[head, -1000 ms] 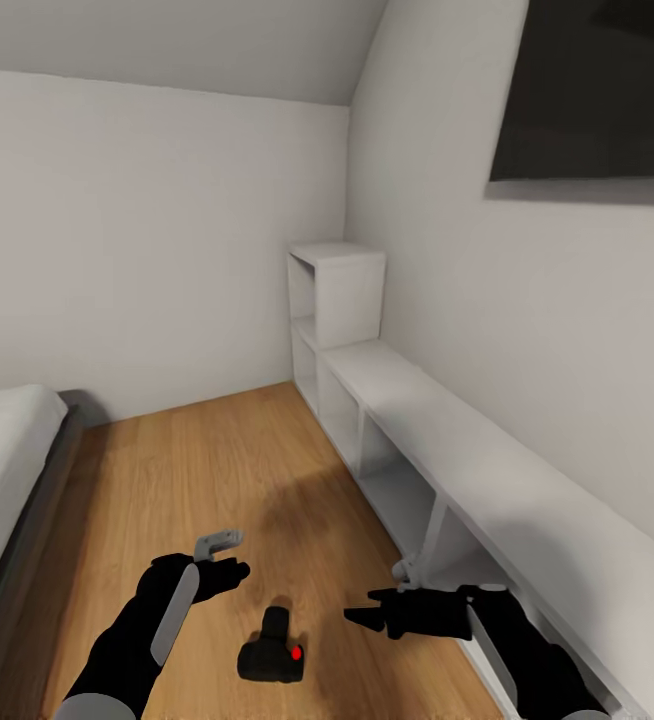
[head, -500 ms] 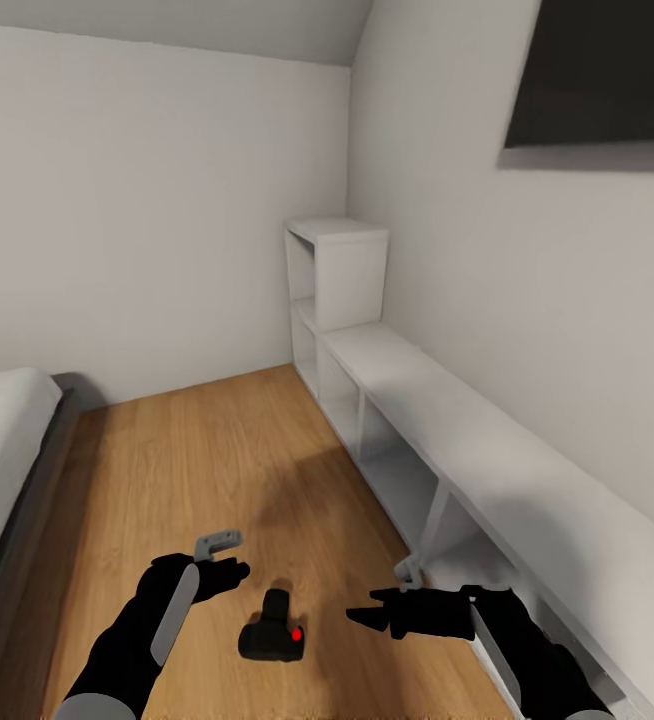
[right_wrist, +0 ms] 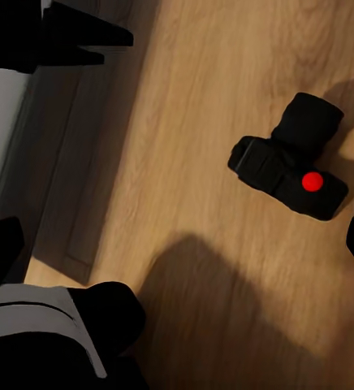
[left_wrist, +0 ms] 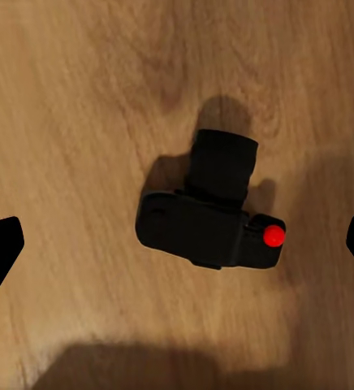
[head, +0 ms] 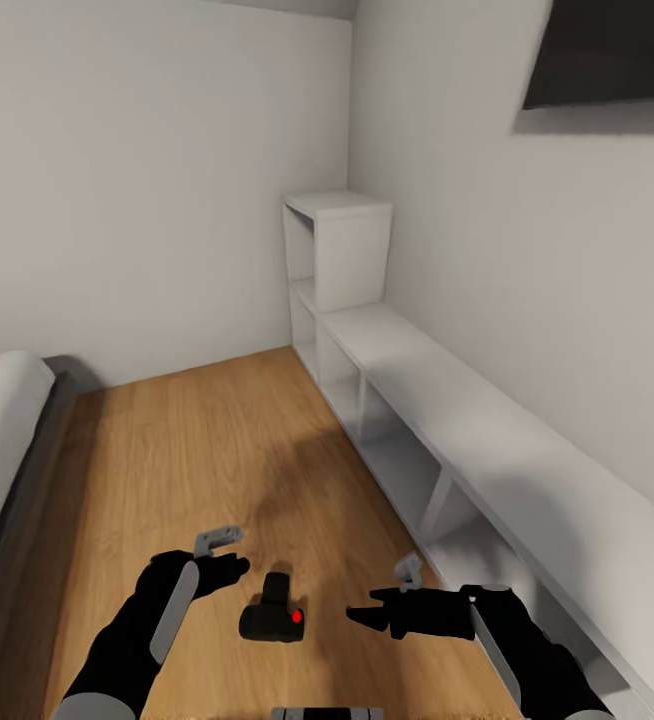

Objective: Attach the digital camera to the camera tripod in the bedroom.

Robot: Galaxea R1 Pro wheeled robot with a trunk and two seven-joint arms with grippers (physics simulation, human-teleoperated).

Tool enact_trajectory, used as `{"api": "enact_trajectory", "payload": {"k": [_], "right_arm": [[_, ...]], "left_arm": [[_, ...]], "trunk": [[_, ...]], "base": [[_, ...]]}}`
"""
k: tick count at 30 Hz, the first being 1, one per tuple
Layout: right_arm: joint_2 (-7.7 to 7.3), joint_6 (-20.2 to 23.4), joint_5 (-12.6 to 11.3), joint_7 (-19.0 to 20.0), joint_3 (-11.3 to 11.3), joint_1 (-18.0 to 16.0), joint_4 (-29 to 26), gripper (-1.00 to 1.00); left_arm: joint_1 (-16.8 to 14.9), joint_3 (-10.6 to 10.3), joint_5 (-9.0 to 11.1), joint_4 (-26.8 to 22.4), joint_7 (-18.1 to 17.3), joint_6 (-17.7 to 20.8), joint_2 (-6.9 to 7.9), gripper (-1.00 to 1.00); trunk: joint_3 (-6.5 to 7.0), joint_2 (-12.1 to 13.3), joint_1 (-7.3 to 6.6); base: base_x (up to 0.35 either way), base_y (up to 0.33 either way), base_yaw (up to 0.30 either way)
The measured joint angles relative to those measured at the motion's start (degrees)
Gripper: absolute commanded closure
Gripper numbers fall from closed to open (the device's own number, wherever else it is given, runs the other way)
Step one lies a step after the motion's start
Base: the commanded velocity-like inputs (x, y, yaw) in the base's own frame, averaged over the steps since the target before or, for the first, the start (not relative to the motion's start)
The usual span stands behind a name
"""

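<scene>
The digital camera [head: 271, 616] lies on the wood floor [head: 217, 450] between both claws, lens pointing far. The left claw [head: 229, 557], spread open, hangs slightly farther forward than the open right claw [head: 359, 614].

No text, label, brand, number or sign can be read anywhere in these pictures. The digital camera [head: 272, 617] on the wood floor [head: 217, 450] bears only a plain red button, with no lettering on its black body, and the white shelf unit [head: 387, 340] and walls are unmarked.
</scene>
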Motion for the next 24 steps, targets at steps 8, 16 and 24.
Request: {"api": "enact_trajectory", "payload": {"k": [8,16,24], "right_arm": [[0.00,0.16,0.00,0.00,0.00,0.00,0.05,-1.00],[0.00,0.21,-0.01,0.00,0.00,0.00,0.06,-1.00],[0.00,0.33,-0.01,0.02,-0.01,0.00,0.06,-1.00]], "left_arm": [[0.00,-0.08,0.05,-1.64,0.04,0.06,0.01,-1.00],[0.00,-0.10,0.00,-1.84,0.05,0.07,0.01,-1.00],[0.00,-0.10,0.04,-1.86,0.04,0.07,0.01,-1.00]], "trunk": [[-1.77,-0.11,0.21],[-3.55,-0.22,0.41],[-5.32,-0.32,0.62]], "base": [[0.000,0.000,0.000],[0.000,0.000,0.000],[0.000,0.000,0.000]]}}
